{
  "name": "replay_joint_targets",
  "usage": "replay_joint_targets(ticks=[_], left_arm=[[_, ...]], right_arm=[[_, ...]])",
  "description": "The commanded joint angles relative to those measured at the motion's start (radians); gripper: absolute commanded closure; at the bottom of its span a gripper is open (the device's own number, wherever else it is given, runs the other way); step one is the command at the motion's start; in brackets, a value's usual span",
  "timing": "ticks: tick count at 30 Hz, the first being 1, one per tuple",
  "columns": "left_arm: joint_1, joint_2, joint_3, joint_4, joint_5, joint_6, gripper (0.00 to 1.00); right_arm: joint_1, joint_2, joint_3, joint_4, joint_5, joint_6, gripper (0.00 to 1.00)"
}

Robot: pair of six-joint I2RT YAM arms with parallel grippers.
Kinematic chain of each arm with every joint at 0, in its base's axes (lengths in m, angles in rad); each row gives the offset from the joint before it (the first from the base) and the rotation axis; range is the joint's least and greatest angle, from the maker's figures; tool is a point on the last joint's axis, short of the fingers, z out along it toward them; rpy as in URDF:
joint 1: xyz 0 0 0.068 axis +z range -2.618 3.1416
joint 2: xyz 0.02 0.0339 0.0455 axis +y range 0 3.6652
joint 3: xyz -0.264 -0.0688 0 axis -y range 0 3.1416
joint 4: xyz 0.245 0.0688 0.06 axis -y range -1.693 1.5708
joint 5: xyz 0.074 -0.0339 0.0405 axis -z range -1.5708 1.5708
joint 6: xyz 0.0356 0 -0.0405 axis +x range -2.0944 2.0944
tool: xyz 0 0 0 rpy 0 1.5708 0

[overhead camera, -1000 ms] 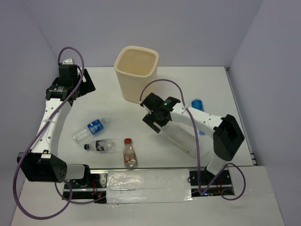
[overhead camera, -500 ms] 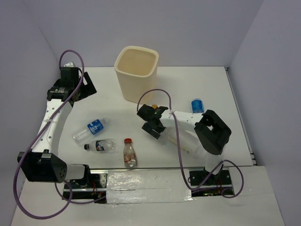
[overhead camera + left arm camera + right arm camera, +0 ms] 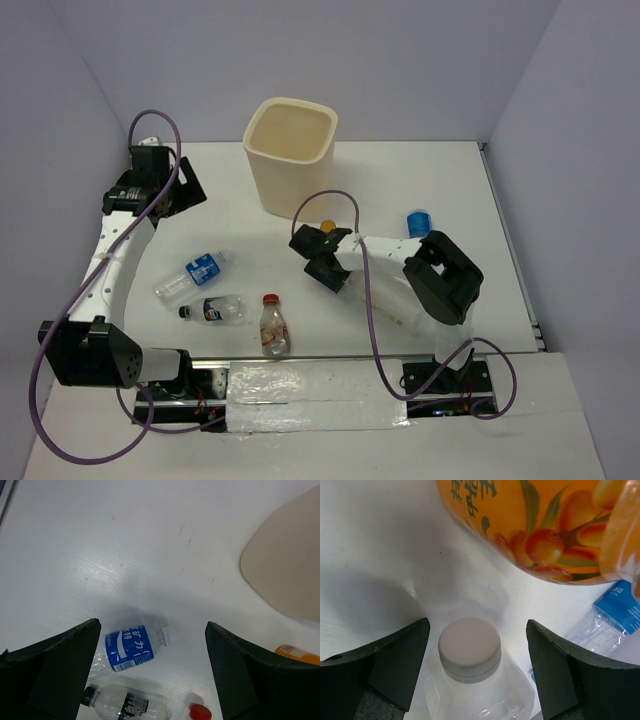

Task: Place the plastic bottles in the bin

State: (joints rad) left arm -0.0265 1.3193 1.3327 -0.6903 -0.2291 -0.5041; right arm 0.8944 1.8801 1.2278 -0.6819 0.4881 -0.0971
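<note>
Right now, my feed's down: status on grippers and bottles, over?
Left gripper open, empty, above table. Right gripper open, astride cap of large clear bottle, no grip yet. Orange bottle lies close ahead.

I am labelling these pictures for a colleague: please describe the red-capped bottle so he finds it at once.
Start at the cream bin at the back of the table and come toward the near edge, slightly left. Three bottles lie there; the red-capped bottle is the rightmost, beside the black-capped bottle; only its cap is red.
</note>
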Motion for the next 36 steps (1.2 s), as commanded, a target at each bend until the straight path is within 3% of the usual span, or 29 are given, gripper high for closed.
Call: replay_joint_targets(ticks=[1,3,12,19,26,31,33,36], left_arm=[[0.002,-0.011,-0.01,0.021,0.002,-0.007,0.01],[0.002,-0.011,-0.017,0.023,0.005,-0.011,0.01],[0.002,-0.009,-0.035,0.025,-0.012,-0.01,0.01],[0.002,0.003,-0.018,0.003,-0.053,-0.005,0.01],[0.003,0.034,0.052,-0.028,-0.075,-0.013,0.01],[0.005,0.069,0.143,-0.103,-0.112,-0.019,0.01],[0.007,0.075,0.158,-0.117,-0.104,-0.013,0.01],[0.005,0.075,0.157,-0.118,-0.122,-0.005,0.01]], right_arm=[[0.008,-0.024,-0.005,-0.008,0.038,0.016,0.15],[0.009,-0.03,-0.007,-0.011,0.035,0.019,0.16],[0.008,-0.053,0.033,-0.021,0.081,0.014,0.44],[0.009,-0.087,0.102,-0.056,0.084,-0.004,0.57],[0.005,-0.211,0.239,-0.177,0.127,0.022,0.59],[-0.003,-0.251,0.513,-0.315,0.121,0.031,0.57],[-0.003,-0.234,0.704,-0.369,0.116,0.022,0.56],[-0.003,-0.225,0.916,-0.337,0.096,0.004,0.56]])
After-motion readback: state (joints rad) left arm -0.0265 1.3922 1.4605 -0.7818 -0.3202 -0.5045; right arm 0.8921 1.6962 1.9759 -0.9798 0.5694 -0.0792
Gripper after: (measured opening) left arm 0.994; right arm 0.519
